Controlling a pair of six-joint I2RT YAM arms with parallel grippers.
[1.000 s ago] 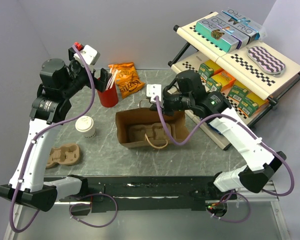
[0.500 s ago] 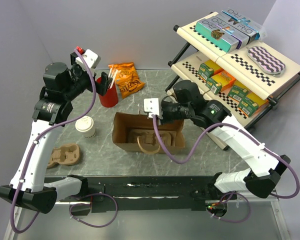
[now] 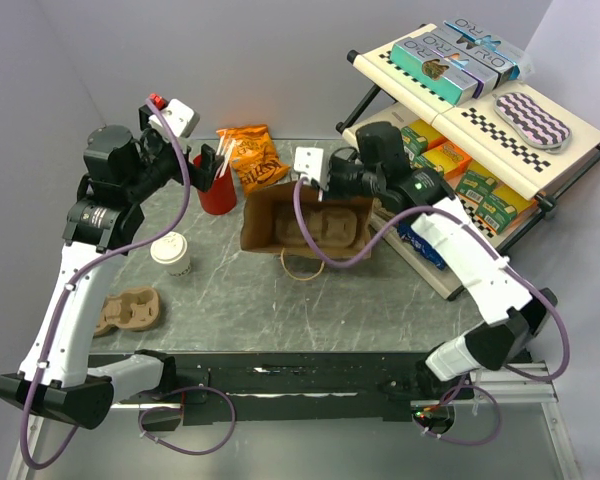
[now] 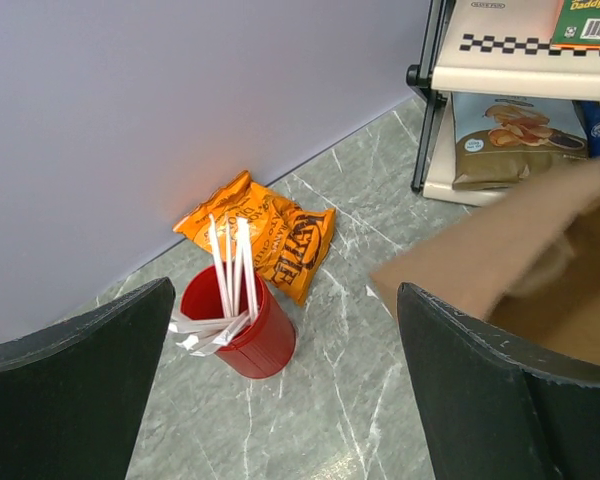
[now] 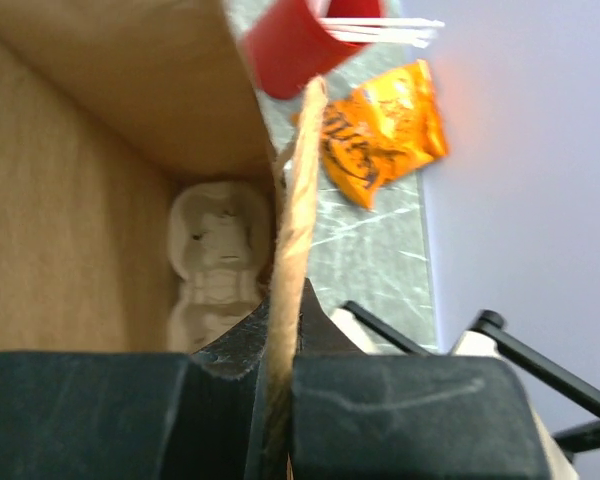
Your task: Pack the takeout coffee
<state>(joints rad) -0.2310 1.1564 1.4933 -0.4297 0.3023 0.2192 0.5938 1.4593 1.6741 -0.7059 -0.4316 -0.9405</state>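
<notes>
Takeout coffee (image 3: 170, 253) is upright on the table (image 3: 380, 300), left side. Long axis vertical, domed lid up, base flat on the marble. Nothing is touching it.

It sits between the red cup (image 3: 217, 190) on the far side and the loose pulp carrier (image 3: 130, 310) on the near side, apart from both. The brown paper bag (image 3: 305, 222) is well off to its right.

Your left gripper (image 4: 285, 300) is up in the air near the red cup with its jaws spread wide and nothing between them. Its wrist view looks down on the red cup with white sticks (image 4: 230, 265) and on the orange chip bag (image 4: 265, 230) just behind it.

Your right gripper (image 5: 278, 350) is at the bag's far rim, jaws pressed together and pinching the bag's twine handle (image 5: 295, 200). The bag mouth faces up toward the top camera and a second pulp carrier (image 3: 325, 225) is visible inside. The other handle loop (image 3: 300, 265) hangs off the bag's near edge onto the table.

The snack rack (image 3: 500, 130) is at the far right, behind the right arm.
</notes>
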